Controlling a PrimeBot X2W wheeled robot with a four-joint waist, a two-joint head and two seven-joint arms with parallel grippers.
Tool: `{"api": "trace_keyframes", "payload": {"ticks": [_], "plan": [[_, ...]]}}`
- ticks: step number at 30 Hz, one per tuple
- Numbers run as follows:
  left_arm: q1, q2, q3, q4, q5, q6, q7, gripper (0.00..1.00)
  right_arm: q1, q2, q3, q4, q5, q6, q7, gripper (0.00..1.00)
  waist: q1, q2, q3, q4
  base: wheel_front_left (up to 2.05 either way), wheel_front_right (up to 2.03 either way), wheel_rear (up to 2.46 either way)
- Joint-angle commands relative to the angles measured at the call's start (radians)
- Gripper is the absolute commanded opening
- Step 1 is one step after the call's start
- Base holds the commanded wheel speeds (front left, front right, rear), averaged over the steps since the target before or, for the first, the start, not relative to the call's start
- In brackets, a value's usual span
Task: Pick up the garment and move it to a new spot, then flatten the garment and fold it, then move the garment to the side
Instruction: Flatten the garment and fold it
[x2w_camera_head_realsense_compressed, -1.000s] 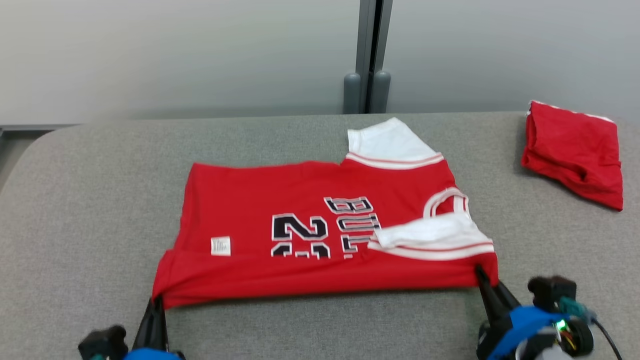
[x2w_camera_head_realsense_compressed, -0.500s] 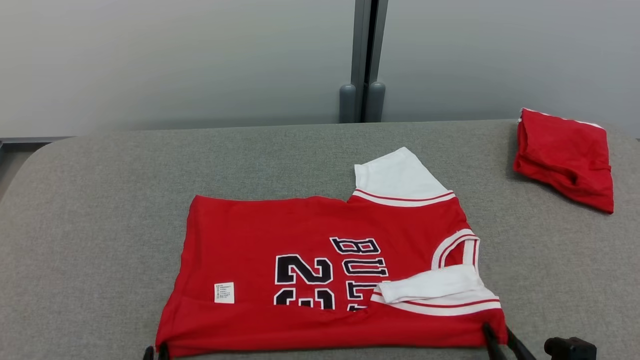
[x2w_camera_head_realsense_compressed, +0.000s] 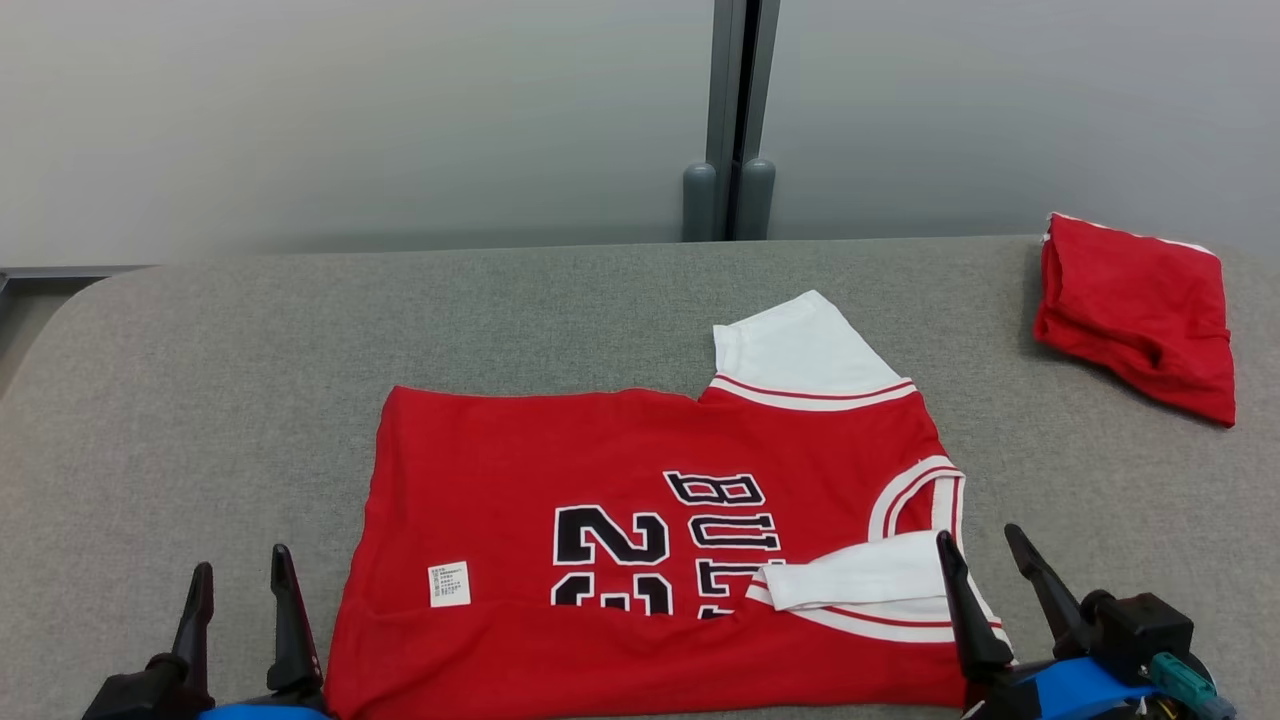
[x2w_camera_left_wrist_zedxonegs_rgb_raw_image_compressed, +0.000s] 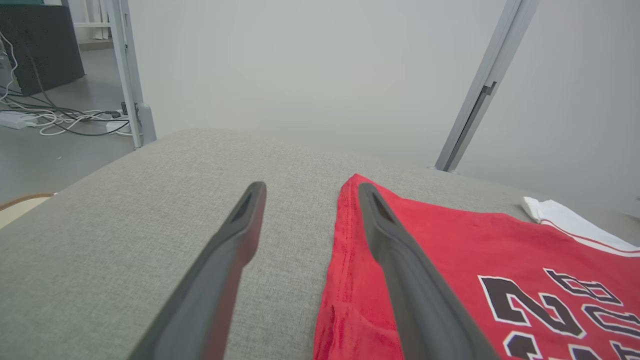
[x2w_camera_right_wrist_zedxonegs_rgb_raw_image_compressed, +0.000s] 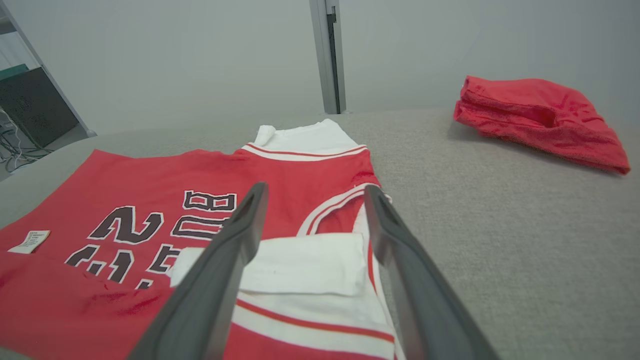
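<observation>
The garment (x2w_camera_head_realsense_compressed: 620, 470) is a red jersey with white sleeves and black lettering, spread on the grey table (x2w_camera_head_realsense_compressed: 200, 400) with its near edge folded over. My left gripper (x2w_camera_head_realsense_compressed: 240, 575) stands open just left of the garment's near left corner, holding nothing. In the left wrist view the garment's edge shows beyond my left gripper's fingers. My right gripper (x2w_camera_head_realsense_compressed: 980, 558) is open over the near right corner by the white sleeve. The right wrist view has my right gripper (x2w_camera_right_wrist_zedxonegs_rgb_raw_image_compressed: 312, 192) above the garment (x2w_camera_right_wrist_zedxonegs_rgb_raw_image_compressed: 165, 175), nothing between the fingers.
A second red cloth (x2w_camera_head_realsense_compressed: 1140, 310), folded into a bundle, lies at the table's far right, also seen as the red bundle (x2w_camera_right_wrist_zedxonegs_rgb_raw_image_compressed: 540, 120). A grey post (x2w_camera_head_realsense_compressed: 735, 110) stands behind the table against a pale wall. Cables (x2w_camera_left_wrist_zedxonegs_rgb_raw_image_compressed: 60, 120) lie on the floor off the left edge.
Both grippers have opened and let go of the garment's near corners, which now rest on the table. The garment has been drawn toward me, so it sits lower in the head view than before.
</observation>
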Motion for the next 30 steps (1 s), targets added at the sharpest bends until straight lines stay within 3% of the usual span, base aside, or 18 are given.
{"api": "trace_keyframes", "payload": {"ticks": [1,22,30], "plan": [[-0.028,0.0,0.008,-0.011,0.018,-0.006,-0.002,1.0,-0.021,0.008,-0.005,-0.003,-0.004,0.0,-0.01,1.0,0.0,0.0001,0.003,0.001,0.0,0.0,0.0],[-0.039,-0.001,0.007,0.033,0.1,-0.025,-0.002,1.0,0.013,0.046,-0.043,-0.012,-0.018,0.0,-0.018,1.0,0.0,0.0001,-0.013,0.013,0.0,0.0,0.0],[-0.233,0.056,-0.011,0.104,0.101,-0.033,-0.002,1.0,-0.186,0.044,0.032,0.066,-0.087,0.0,-0.017,1.0,0.0,0.0001,0.037,0.009,0.0,0.0,0.0]]}}
